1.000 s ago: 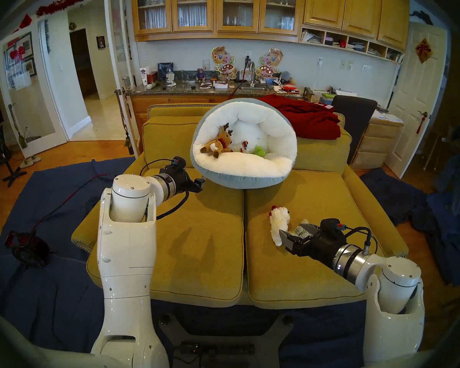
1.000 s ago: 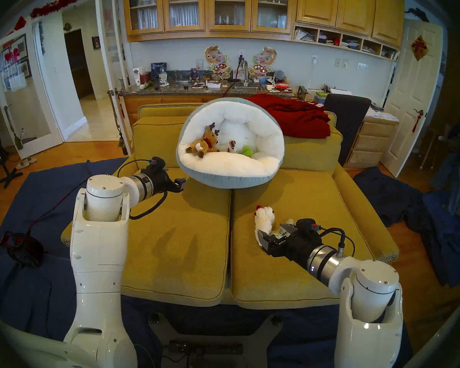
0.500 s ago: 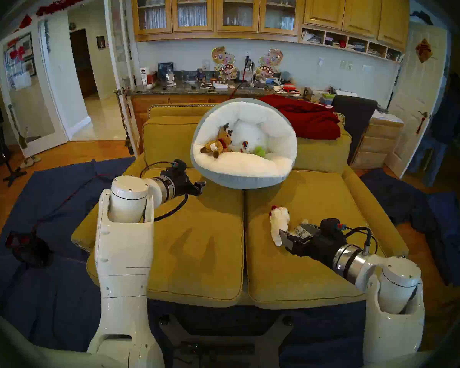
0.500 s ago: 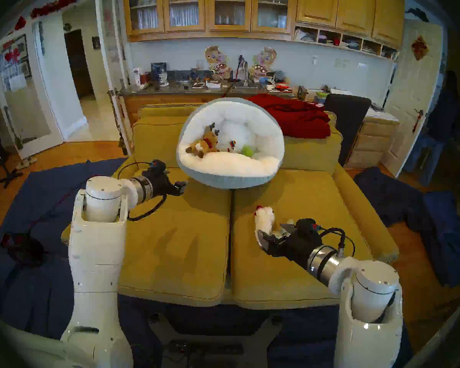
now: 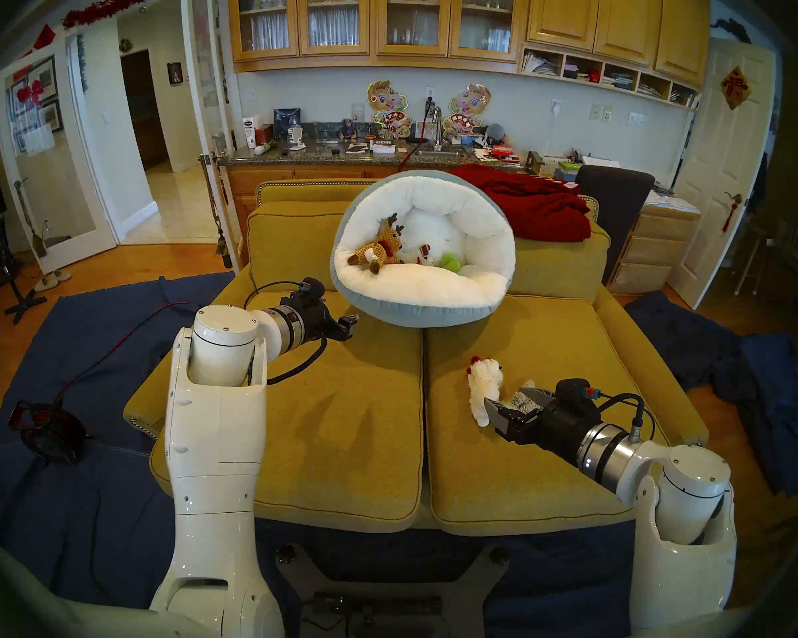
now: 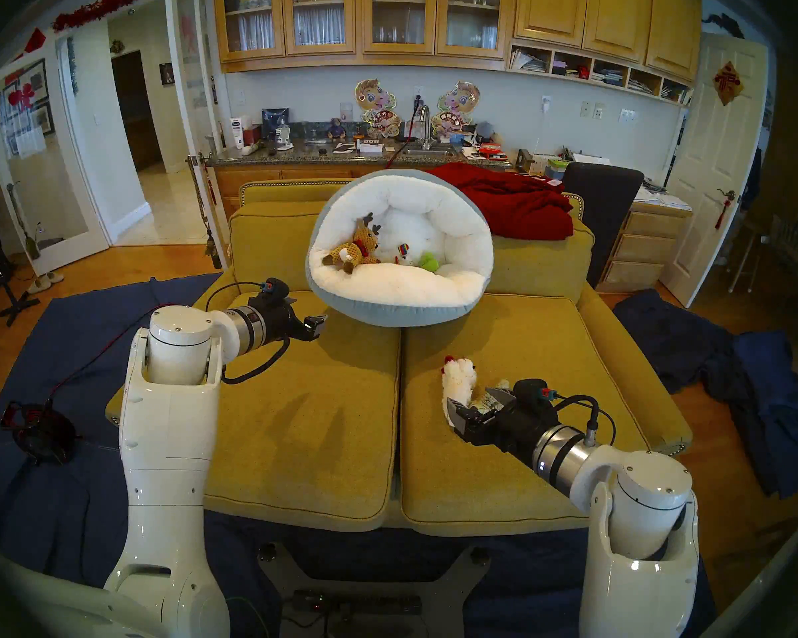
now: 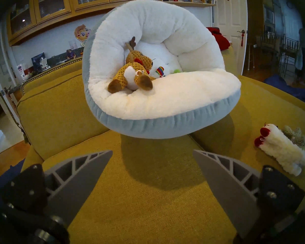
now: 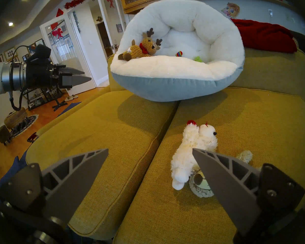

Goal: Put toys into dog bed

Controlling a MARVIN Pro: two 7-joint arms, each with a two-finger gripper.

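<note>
Fluffy white toy (image 8: 192,150) on sofa cushion (image 8: 253,124), just ahead of spread right jaws, ungripped.

Left fingers (image 5: 352,321) slightly higher.

The left arm is reaching up the left side of the head view, its left gripper (image 5: 352,324) gaping wide and empty near mid-frame. The right arm is slanting in from the lower right, its right gripper (image 5: 510,404) spread apart, gripping nothing.
</note>
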